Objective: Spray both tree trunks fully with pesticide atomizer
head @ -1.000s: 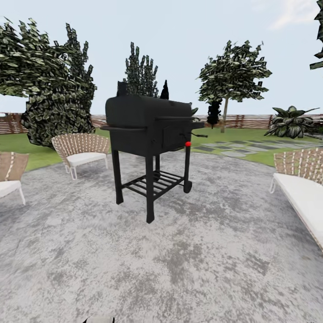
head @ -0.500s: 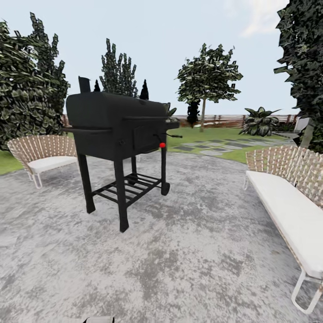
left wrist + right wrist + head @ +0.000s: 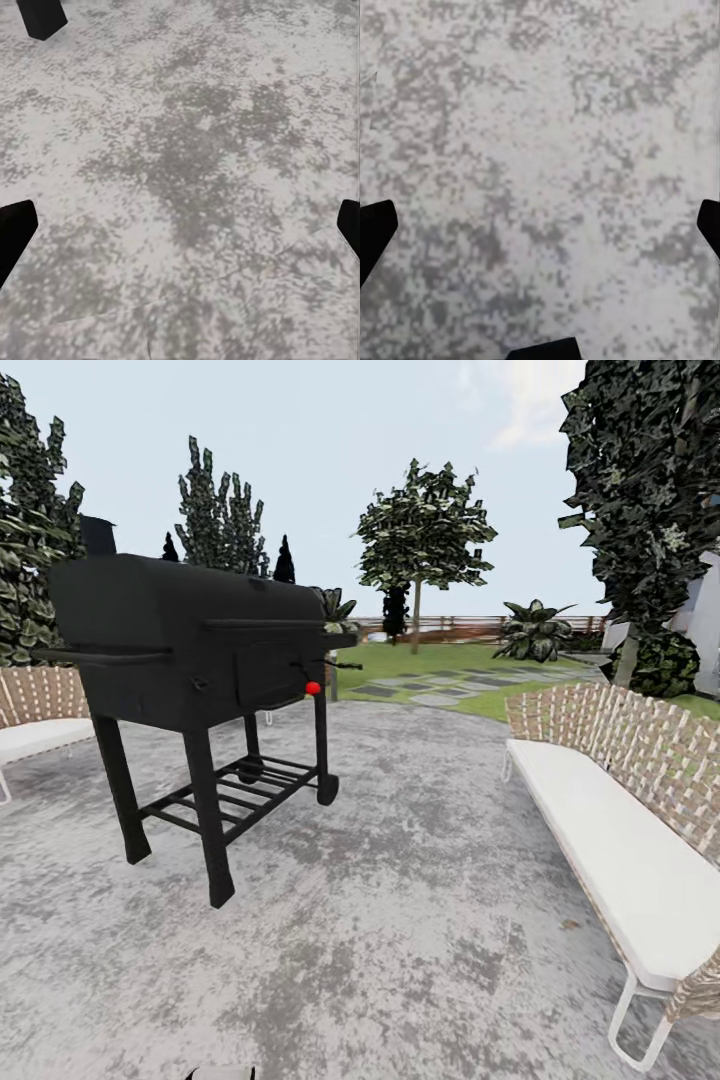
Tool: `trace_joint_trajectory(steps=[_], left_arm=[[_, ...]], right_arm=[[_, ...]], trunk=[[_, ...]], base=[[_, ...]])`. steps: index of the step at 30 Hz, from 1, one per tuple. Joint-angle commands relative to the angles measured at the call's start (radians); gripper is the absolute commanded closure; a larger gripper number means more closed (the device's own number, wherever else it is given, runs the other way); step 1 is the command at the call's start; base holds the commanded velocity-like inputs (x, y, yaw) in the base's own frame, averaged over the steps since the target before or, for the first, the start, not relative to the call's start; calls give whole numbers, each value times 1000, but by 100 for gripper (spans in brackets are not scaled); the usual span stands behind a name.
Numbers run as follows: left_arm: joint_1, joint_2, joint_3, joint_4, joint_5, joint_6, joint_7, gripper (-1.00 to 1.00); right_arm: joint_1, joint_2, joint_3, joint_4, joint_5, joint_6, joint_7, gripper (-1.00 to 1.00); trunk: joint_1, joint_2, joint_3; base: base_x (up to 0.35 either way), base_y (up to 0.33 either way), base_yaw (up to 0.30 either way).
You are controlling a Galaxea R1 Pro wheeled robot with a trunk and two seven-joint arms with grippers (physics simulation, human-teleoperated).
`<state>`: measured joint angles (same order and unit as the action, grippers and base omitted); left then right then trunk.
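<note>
looking around the garden, we are on the grey stone patio (image 3: 420, 920) and have not found the pesticide atomizer; we cannot see it from where we stand. a black grill (image 3: 190, 660) stands close to us. a white bench (image 3: 610, 840) sits well apart from the grill, across the patio. far past the grill, on the lawn (image 3: 440, 660), one tree (image 3: 425, 540) has a thin bare trunk. both wrist views look down at bare stone. the jaws of our left gripper (image 3: 180, 232) and right gripper (image 3: 540, 232) are spread wide, holding nothing. we think the next move is to roll on and search the floor for the sprayer.
</note>
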<state>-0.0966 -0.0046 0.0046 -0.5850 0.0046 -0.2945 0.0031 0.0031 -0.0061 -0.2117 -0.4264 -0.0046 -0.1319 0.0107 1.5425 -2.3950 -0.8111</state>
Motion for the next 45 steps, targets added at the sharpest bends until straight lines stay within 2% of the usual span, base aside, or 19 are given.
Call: trace_joint_trajectory(steps=[1, 16, 29, 45], left_arm=[[0, 0, 0, 0, 0, 0, 0, -100], [0, 0, 0, 0, 0, 0, 0, -100], [0, 0, 0, 0, 0, 0, 0, -100], [0, 0, 0, -1, 0, 0, 0, -100]], right_arm=[[0, 0, 0, 0, 0, 0, 0, -100], [0, 0, 0, 0, 0, 0, 0, -100], [0, 0, 0, 0, 0, 0, 0, -100], [0, 1, -2, 0, 1, 0, 0, -100]], trunk=[[0, 0, 0], [0, 0, 0], [0, 0, 0], [0, 0, 0]], base=[[325, -23, -23], [329, -3, -8], [330, 34, -221], [330, 75, -18]])
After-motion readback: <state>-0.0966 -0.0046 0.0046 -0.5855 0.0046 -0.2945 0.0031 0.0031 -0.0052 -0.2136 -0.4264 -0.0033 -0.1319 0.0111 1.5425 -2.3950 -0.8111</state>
